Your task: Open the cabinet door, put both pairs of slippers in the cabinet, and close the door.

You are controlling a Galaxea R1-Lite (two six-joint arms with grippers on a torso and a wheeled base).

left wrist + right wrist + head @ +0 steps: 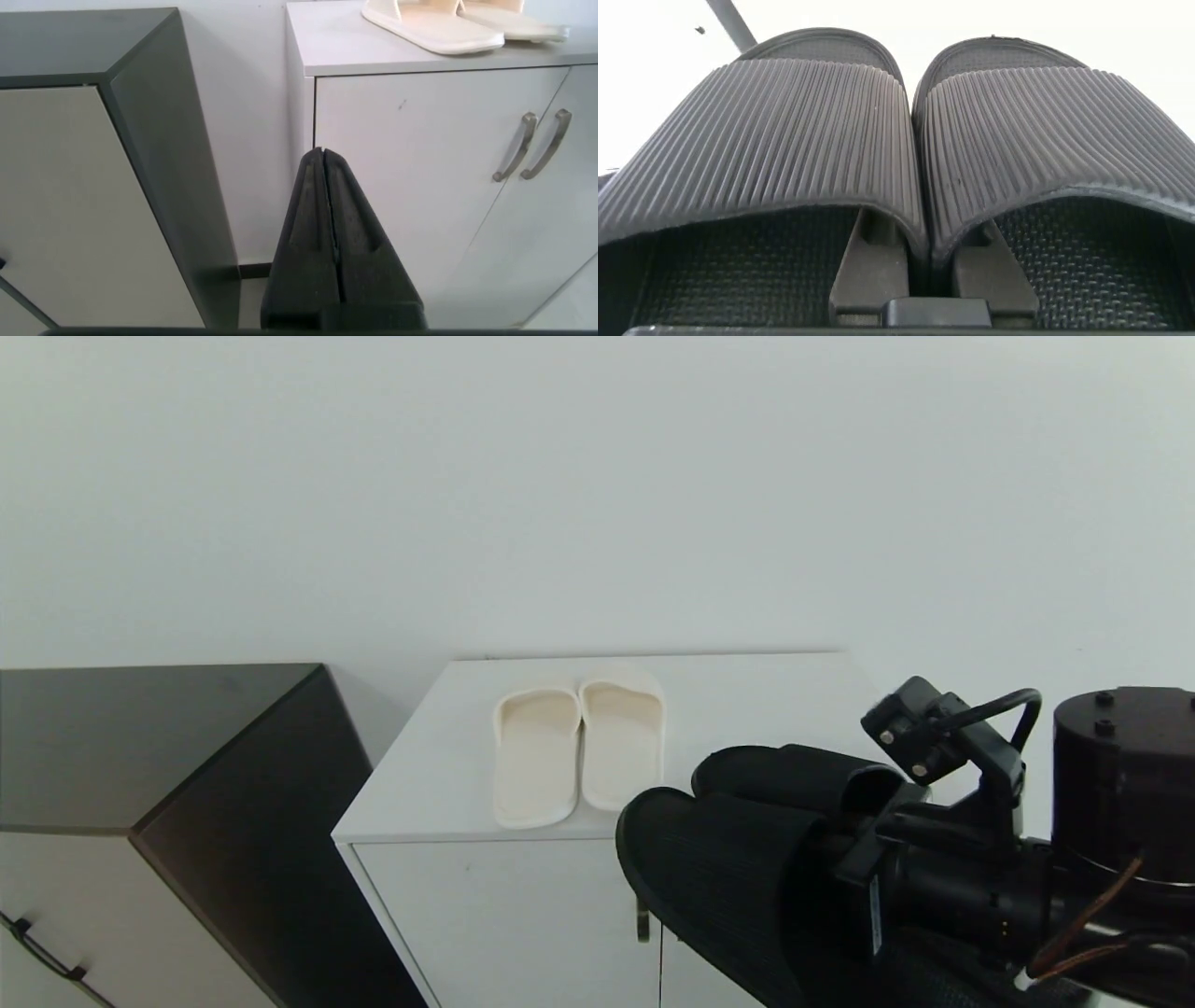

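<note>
A pair of cream slippers [579, 751] lies side by side on top of the white cabinet [747, 709], also seen as cream slippers [462, 23] from the left wrist. My right gripper [854, 845] is shut on the pair of black slippers [747, 859], held in the air in front of the cabinet's right part. Its fingers [868, 266] reach inside the black slippers [822, 131] and pinch their inner walls together. My left gripper [324, 168] is shut and holds nothing, low in front of the cabinet's left corner. Both cabinet doors [420, 187] are closed, with two metal handles [534, 145].
A dark-topped cabinet [159, 747] with a pale front stands to the left of the white one, with a narrow gap between them. A plain white wall rises behind both.
</note>
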